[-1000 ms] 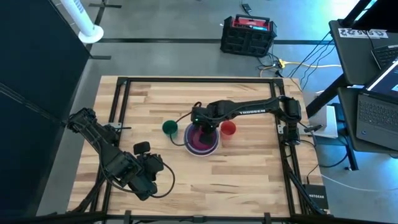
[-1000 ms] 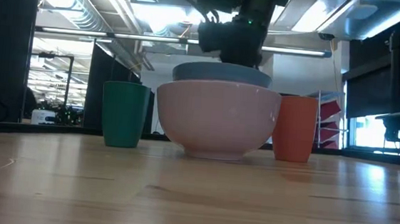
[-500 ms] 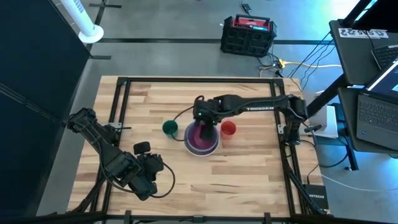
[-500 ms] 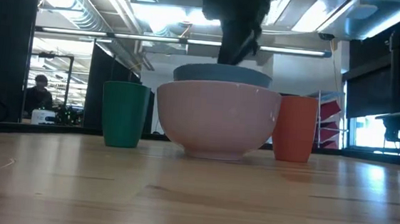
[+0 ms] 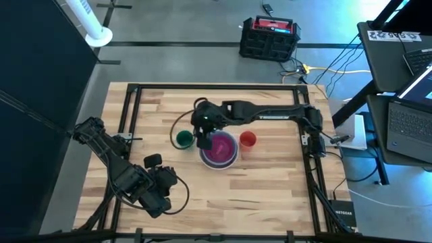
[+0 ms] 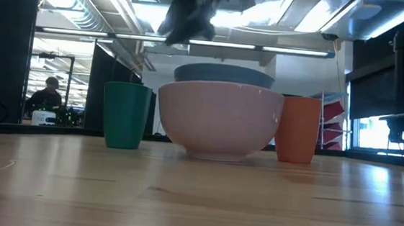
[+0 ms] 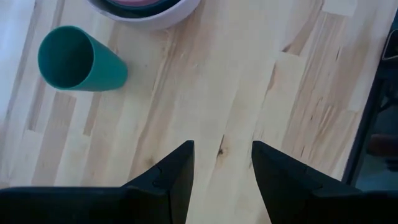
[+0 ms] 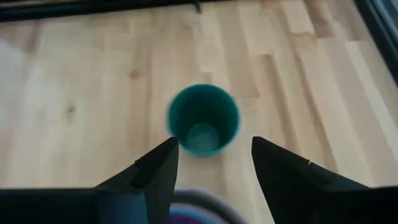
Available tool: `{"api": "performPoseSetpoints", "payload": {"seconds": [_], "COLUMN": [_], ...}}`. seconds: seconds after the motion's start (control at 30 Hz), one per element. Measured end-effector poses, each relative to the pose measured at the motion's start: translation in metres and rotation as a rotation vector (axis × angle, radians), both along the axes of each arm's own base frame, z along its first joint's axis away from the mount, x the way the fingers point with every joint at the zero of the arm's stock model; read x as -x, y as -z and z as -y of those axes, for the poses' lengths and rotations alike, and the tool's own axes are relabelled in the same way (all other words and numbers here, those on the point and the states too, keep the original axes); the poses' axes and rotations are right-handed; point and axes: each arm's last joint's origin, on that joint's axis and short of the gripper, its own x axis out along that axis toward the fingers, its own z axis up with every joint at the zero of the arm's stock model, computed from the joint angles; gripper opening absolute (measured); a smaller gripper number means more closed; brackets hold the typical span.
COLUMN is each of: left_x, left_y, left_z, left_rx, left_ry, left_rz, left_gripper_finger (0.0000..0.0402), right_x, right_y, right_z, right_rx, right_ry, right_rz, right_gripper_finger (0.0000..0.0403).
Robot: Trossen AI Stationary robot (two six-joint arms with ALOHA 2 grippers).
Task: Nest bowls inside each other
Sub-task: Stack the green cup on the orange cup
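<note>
The bowls stand nested in one stack (image 5: pixel 218 150) at the table's middle. A pale pink bowl (image 6: pixel 219 121) is outermost and rests on its base, a blue rim (image 6: pixel 224 75) shows above it, and a magenta bowl (image 5: pixel 219 146) lies innermost. My right gripper (image 8: pixel 214 162) is open and empty. It hangs above the table between the stack and the green cup (image 8: pixel 203 119), at the stack's far left (image 5: pixel 202 133). My left gripper (image 7: pixel 222 163) is open and empty, held over the near left of the table (image 5: pixel 158 185).
A green cup (image 5: pixel 183 139) stands upright just left of the stack and a red cup (image 5: pixel 248 140) just right of it. Bare wood lies in front of the stack toward the near edge. A black frame (image 5: pixel 128 115) runs along the table's edges.
My right gripper has risen out of the bowl stack and swung toward the table's left, ending over the gap beside the green cup. The magenta bowl stays in the stack. The stack and both cups have not moved.
</note>
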Motion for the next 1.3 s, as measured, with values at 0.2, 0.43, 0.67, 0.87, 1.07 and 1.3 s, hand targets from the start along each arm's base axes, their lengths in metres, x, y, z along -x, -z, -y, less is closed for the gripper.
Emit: {"api": "performPoseSetpoints", "payload": {"seconds": [0.2,0.43,0.67,0.87,1.07,1.3], "left_x": [0.001,0.002,0.003,0.003,0.003,0.004], "left_y": [0.0,0.0,0.0,0.0,0.0,0.0], "left_z": [0.002,0.003,0.003,0.003,0.003,0.003], "left_rx": [0.022,0.029,0.028,0.028,0.024,0.019], "left_ry": [-0.04,-0.055,-0.064,-0.062,-0.053,-0.053], "left_rz": [0.013,0.016,0.012,0.013,0.01,0.005], "left_gripper_finger": [0.0145,0.0145,0.0145,0.0145,0.0145,0.0145], "right_x": [-0.021,-0.031,-0.038,-0.039,-0.04,-0.043], "right_y": [0.028,0.046,0.065,0.065,0.066,0.081], "right_z": [0.022,0.031,0.035,0.034,0.031,0.025], "right_rx": [-0.039,-0.06,-0.075,-0.08,-0.079,-0.09], "right_ry": [0.109,0.145,0.165,0.156,0.153,0.129], "right_rz": [-0.044,-0.079,-0.124,-0.11,-0.115,-0.154], "right_gripper_finger": [0.0193,0.0193,0.0193,0.0193,0.0193,0.0159]}}
